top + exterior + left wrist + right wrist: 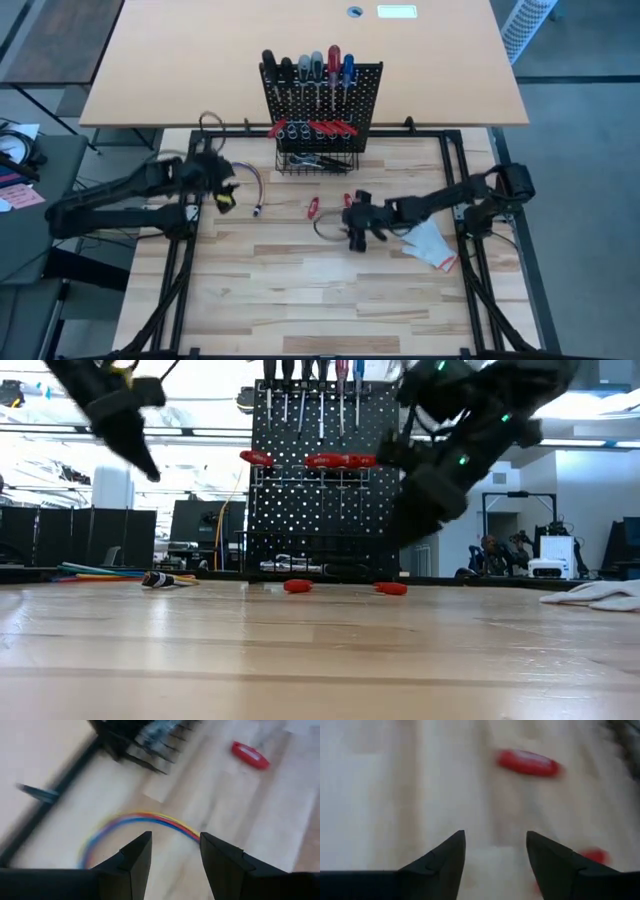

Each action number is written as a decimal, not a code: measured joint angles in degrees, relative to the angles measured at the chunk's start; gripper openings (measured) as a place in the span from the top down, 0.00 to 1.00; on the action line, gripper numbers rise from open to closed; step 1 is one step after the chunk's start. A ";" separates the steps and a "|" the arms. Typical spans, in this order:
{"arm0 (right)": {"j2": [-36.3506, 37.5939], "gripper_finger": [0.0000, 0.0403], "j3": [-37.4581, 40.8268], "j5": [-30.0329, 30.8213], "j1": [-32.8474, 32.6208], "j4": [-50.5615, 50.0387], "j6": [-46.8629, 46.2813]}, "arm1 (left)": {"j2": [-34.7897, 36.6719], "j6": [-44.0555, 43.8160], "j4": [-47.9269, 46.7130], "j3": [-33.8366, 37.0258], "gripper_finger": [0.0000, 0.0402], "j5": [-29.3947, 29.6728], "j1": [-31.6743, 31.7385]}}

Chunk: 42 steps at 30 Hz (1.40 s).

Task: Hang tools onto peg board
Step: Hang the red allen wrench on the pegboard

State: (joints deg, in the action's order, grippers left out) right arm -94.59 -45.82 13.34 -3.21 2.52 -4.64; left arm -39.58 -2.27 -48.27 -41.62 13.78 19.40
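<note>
White glove [432,245] nearest, by the bench's right edge. Right end effector [357,230] mid-bench, fingers spread, empty; two red-handled tools [313,207] loose just beyond it toward the peg board [322,105], long axes roughly front-to-back. Right arm nearer them. Left end effector [226,195] over wire bundle [255,185], spread, empty. Board's basket [318,162] holding small tools; screwdrivers [308,72] already hung.
</note>
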 joint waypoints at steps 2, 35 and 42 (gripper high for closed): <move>0.34 0.44 -0.02 -0.02 3.80 -2.09 -2.75 | 0.62 -2.90 -0.35 0.72 0.60 -0.22 -3.57; -8.78 0.66 5.46 -3.37 10.46 9.74 -7.31 | -43.39 -3.13 60.39 0.91 0.60 24.81 -35.63; -7.35 0.79 5.44 0.86 8.01 8.97 -5.01 | -50.42 -2.89 68.25 0.91 0.60 24.69 -35.61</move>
State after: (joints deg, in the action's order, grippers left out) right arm -101.95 -40.38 14.21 4.79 11.49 -9.66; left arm -90.00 -5.17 19.98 -40.71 38.47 -16.21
